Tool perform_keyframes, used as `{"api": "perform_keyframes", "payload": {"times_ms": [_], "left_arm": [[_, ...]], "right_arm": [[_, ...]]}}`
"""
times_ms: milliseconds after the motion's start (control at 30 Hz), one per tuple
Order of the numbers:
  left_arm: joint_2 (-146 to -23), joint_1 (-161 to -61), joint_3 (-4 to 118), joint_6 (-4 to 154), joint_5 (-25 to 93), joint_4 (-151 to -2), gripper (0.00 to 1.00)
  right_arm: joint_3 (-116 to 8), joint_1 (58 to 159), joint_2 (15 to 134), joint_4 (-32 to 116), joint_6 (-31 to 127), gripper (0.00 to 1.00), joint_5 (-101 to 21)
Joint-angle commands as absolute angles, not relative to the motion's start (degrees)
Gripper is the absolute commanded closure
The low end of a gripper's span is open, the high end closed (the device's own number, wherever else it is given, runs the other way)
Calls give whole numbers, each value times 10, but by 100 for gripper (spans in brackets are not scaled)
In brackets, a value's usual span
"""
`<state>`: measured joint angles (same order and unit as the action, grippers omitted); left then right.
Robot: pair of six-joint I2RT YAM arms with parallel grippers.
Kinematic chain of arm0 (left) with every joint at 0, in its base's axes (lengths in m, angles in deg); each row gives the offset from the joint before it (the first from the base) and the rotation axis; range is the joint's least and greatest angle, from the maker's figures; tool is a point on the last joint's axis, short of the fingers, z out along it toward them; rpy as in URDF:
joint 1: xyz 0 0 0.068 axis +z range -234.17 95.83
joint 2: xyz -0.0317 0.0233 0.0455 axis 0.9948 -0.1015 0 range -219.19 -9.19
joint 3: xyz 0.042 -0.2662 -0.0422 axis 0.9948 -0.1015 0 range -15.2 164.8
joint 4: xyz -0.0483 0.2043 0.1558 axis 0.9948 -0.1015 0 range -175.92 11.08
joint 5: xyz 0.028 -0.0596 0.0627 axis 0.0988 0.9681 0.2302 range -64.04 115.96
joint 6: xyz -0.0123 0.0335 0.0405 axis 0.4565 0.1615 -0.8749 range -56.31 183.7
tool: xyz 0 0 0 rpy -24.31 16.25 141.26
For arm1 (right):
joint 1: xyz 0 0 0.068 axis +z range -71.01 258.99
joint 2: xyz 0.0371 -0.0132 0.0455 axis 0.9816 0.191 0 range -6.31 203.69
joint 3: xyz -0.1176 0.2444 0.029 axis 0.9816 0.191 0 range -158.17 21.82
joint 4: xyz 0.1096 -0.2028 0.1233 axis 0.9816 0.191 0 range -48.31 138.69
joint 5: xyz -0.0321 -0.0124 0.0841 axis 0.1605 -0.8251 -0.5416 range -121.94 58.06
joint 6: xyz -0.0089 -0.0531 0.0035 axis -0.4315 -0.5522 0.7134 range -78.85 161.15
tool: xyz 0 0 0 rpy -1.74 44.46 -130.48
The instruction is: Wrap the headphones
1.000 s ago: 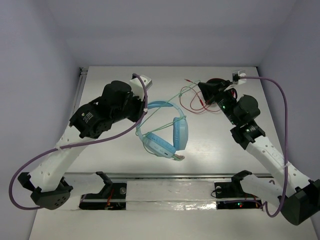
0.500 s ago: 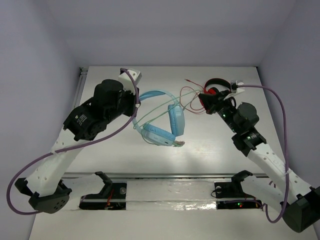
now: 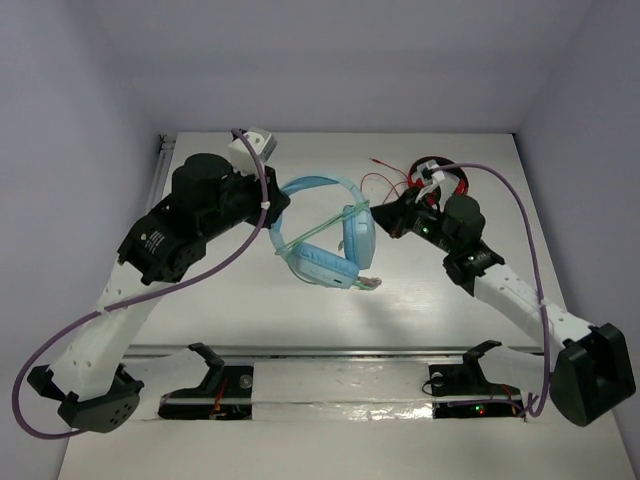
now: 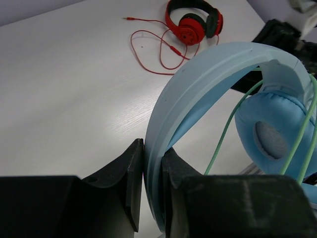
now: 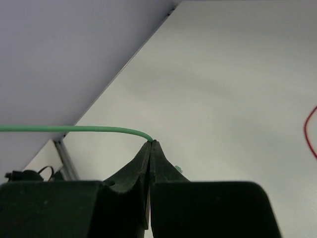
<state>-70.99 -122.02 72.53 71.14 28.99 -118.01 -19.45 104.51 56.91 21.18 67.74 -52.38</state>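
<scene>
The light blue headphones [image 3: 335, 245] hang tilted above the table's middle. My left gripper [image 3: 280, 205] is shut on their headband [image 4: 198, 74], which runs between its jaws in the left wrist view, with my left gripper [image 4: 152, 183] at the bottom. One padded earcup [image 4: 270, 134] shows to the right there. The pale green cable [image 3: 315, 228] crosses the earcups in several strands. My right gripper [image 3: 382, 222] sits just right of the earcups, shut on the cable [image 5: 74, 129], which leaves my right gripper [image 5: 151, 144] to the left.
Red-and-black headphones [image 3: 440, 175] with a looping red cable [image 3: 385, 182] lie at the back right, partly behind my right arm; they also show in the left wrist view [image 4: 194, 21]. A metal rail [image 3: 340, 352] runs along the near edge.
My right gripper has moved left and nearer with the green cable, up to the earcups. My left arm has risen a little and turned the headphones slightly.
</scene>
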Motion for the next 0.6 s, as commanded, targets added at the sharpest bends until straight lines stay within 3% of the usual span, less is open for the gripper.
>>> {"api": "perform_keyframes", "payload": {"times_ms": [0,67,167,200,367,433,567], "left_arm": [[-711,-1221,735,766,379,-1061,100],[-715,-1221,726,776,392,-1037,100],[-719,-1221,702,800,391,-1006,100],[-719,-1221,700,806,386,-998,100],[-720,-1221,687,823,364,-976,100],[-721,-1221,690,827,364,-969,100],[-725,-1221,701,832,346,-963,100]], "right_arm": [[-195,1043,597,144,700,100,-612],[-190,1043,606,108,718,100,-630],[-179,1043,631,65,735,71,-639],[-176,1043,631,56,738,68,-639],[-160,1043,658,15,744,65,-631],[-145,1043,663,0,744,59,-619],[-138,1043,662,5,728,62,-599]]}}
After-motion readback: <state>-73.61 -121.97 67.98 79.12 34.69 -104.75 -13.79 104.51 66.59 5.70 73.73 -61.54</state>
